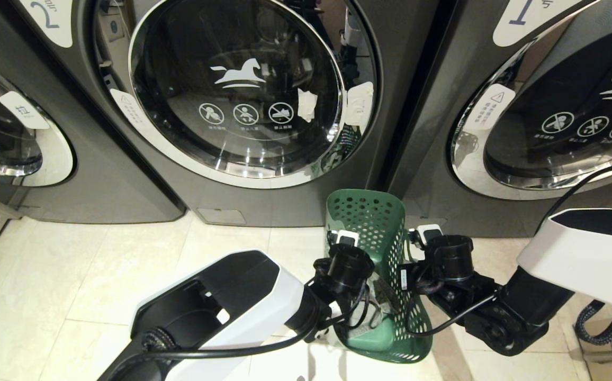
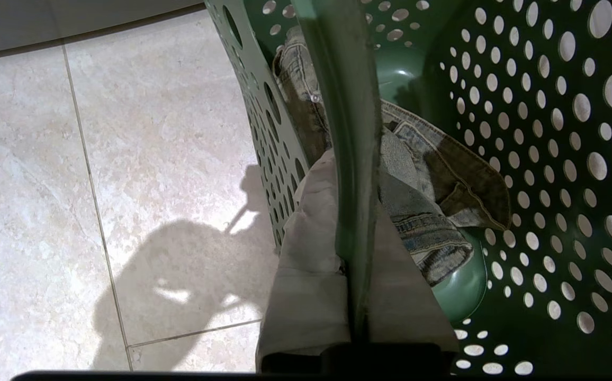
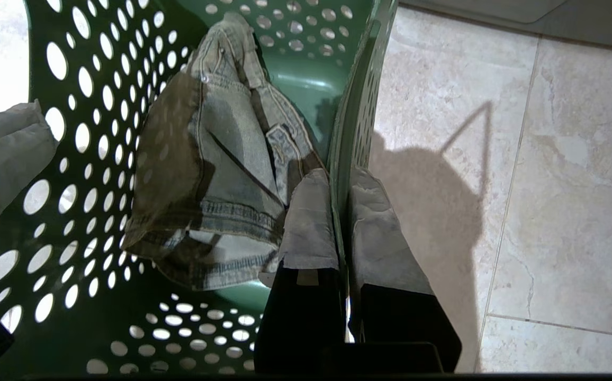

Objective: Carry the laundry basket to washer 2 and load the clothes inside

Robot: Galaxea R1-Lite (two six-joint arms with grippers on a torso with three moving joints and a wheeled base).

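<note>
The dark green perforated laundry basket (image 1: 375, 222) stands on the floor between my two arms, in front of the gap between two washers. My left gripper (image 1: 344, 238) is shut on its left side rim (image 2: 356, 132), one padded finger inside and one outside. My right gripper (image 1: 426, 233) is shut on the opposite rim (image 3: 340, 132) the same way. The clothes (image 3: 216, 159), a faded denim-like garment, lie crumpled in the basket's bottom (image 2: 428, 180). Washer 2 (image 1: 237, 90) stands just ahead and to the left, its round glass door closed and its numeral label (image 1: 52, 16) at the upper left.
Washer 1 (image 1: 560, 116) stands to the right, its door closed. Part of a third washer door (image 1: 4, 137) shows at the far left. Pale floor tiles (image 1: 99, 275) spread below washer 2. A metal frame (image 1: 610, 349) sits at the lower right.
</note>
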